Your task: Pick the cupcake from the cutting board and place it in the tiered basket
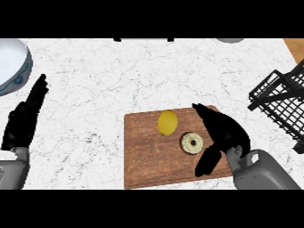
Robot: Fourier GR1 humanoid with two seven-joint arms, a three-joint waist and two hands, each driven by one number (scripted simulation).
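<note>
Cupcake sits on the cutting board, right of centre, lemon near it. We note the right hand open just beside the cupcake, holding nothing. We judge this the reach step. Next: curl round the cupcake, lift, carry to the tiered basket right of the board. Left hand rests open, left of the board.

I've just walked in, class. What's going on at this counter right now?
The robot's right hand is open over the wooden cutting board, just beside the cupcake. The cupcake sits on the board, not yet picked up, with a lemon next to it. The black tiered basket stands off to the right of the board. The left hand rests open at the left, near a bowl.
</note>
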